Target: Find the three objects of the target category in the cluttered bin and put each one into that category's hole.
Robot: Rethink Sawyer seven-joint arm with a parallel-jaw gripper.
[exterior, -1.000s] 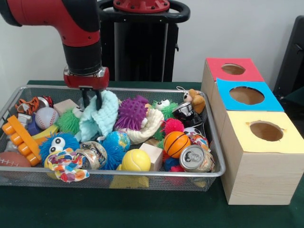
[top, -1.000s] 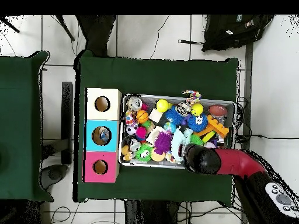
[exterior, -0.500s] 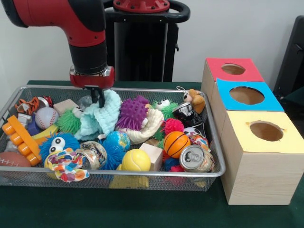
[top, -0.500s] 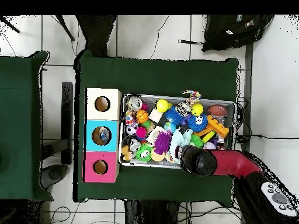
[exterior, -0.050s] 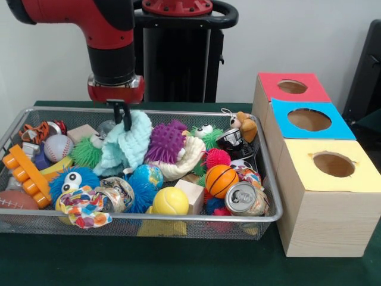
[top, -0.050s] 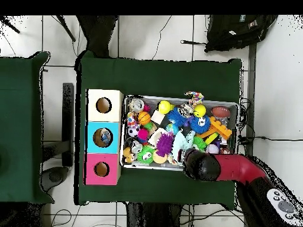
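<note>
My gripper (exterior, -0.050s: 121,115) hangs over the back left of the wire bin (exterior, -0.050s: 178,220), its fingers pinched together on the top edge of a pale blue fuzzy cloth. The cloth drapes down from the fingers onto the pile, between a green spiky ball (exterior, -0.050s: 87,152) and a purple spiky ball (exterior, -0.050s: 165,142). From above, the arm's wrist (top, -0.050s: 199,164) covers the gripper, and only a bit of the pale blue cloth (top, -0.050s: 189,140) shows beside it. Three wooden boxes with holes stand beside the bin: red (exterior, -0.050s: 292,87), blue (exterior, -0.050s: 308,120) and yellow (exterior, -0.050s: 333,164).
The bin is packed with a baseball (exterior, -0.050s: 58,147), a yellow ball (exterior, -0.050s: 170,201), a small basketball (exterior, -0.050s: 221,180), a crushed can (exterior, -0.050s: 244,198), a blue googly-eyed toy (exterior, -0.050s: 72,180), an orange block (exterior, -0.050s: 24,174) and a wooden cube (exterior, -0.050s: 191,195). A black backpack (top, -0.050s: 239,31) lies on the floor.
The gripper has risen about a finger's width and drifted slightly right, and the top of the pale blue cloth has been pulled up with it.
</note>
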